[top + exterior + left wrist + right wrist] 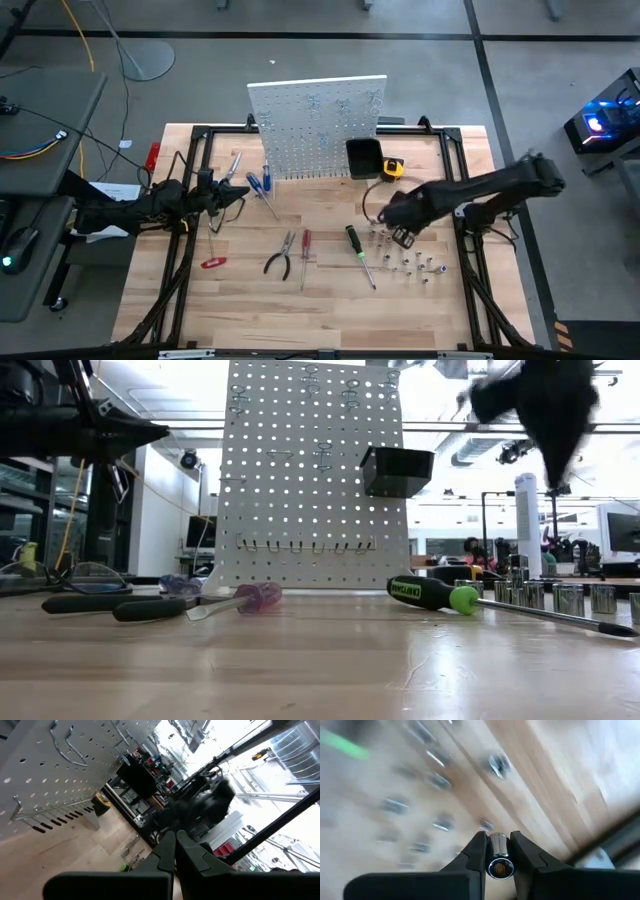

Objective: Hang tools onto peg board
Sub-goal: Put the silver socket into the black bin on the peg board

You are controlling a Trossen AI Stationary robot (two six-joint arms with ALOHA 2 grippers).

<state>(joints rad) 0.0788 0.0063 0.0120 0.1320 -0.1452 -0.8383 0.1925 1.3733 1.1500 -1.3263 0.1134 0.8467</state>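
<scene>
The white peg board (318, 125) stands upright at the table's far edge with a black bin (364, 156) hung on it. The tools lie flat on the wood: blue screwdrivers (258, 184), dark pliers (280, 256), a red screwdriver (306, 250), a green-black screwdriver (355, 243) and a red-handled tool (213, 262). Several chrome sockets (410, 262) are scattered at the right. My right gripper (498, 851) hangs above them, shut on one small chrome socket (498, 855). My left gripper (175, 845) waits shut at the table's left, holding nothing. My right gripper pinches the socket's round side wall (495, 847) between its two fingers (477, 852). The fingers point down from above and lie along the socket. The socket stands upright in the hold, its open end (500, 868) toward the wrist, lifted clear of the table.
A yellow tape measure (393, 168) sits by the peg board's right foot, below the bin. The black metal frame (190, 230) runs along the table's edges. Bare wood lies toward the near edge (320, 320). Empty hooks line the peg board's lower row (300, 545).
</scene>
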